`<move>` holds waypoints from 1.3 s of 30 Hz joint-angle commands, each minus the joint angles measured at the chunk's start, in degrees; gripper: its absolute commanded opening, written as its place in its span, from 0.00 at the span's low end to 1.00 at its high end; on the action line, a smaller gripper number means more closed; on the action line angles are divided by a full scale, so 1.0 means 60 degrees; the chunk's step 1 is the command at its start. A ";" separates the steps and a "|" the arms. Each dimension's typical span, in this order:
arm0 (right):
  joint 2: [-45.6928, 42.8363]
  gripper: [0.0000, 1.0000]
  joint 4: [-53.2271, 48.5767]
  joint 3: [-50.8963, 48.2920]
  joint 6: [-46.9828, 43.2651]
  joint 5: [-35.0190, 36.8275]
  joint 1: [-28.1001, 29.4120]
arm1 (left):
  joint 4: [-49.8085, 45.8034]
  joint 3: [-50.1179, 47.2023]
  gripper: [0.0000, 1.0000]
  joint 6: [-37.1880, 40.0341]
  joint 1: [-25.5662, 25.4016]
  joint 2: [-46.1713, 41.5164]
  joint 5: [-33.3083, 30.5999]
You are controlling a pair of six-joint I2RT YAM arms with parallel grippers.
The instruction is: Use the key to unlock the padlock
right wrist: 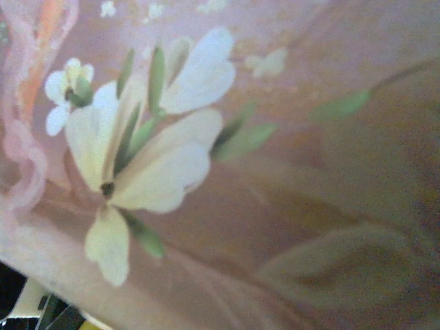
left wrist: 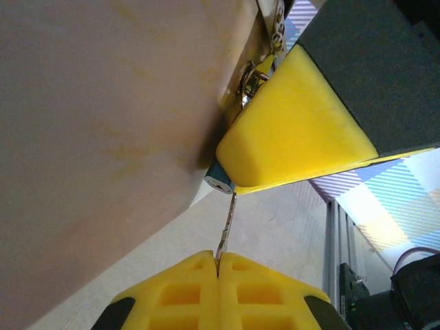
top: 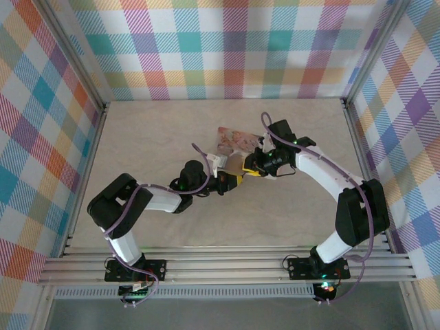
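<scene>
My left gripper is shut on the key, a thin grey blade that sticks up from between the yellow pads. The key's tip meets the edge of the padlock's blue end face; I cannot tell whether it sits in the keyhole. One yellow finger of my right gripper lies over the padlock and covers most of its body; the other finger is hidden. A silvery shackle and hasp show above that finger. From above, the left gripper and right gripper meet tip to tip at the table's middle.
The pink picture box lies just behind both grippers; its side rises at the left of the left wrist view, and its flower print sits close in front of the right wrist camera. Checked walls and metal rails surround the beige table.
</scene>
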 commanded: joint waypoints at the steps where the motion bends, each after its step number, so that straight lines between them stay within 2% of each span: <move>1: -0.0286 0.00 0.0286 0.0515 0.0000 -0.0684 -0.0060 | 0.0889 0.0045 0.00 -0.0431 0.0227 0.0184 0.0125; 8: -0.0231 0.00 0.0215 0.0648 0.0000 -0.0769 -0.0104 | 0.1415 -0.0004 0.00 -0.0749 0.0360 0.0418 0.0408; 25: -0.0230 0.00 0.0286 0.0588 0.0013 -0.1003 -0.0200 | 0.1430 0.0073 0.00 -0.0947 0.0462 0.0595 0.0487; 39: -0.0074 0.00 0.0405 0.0618 -0.0014 -0.1525 -0.0237 | 0.1767 0.0375 0.00 -0.1195 0.0462 0.0885 0.1037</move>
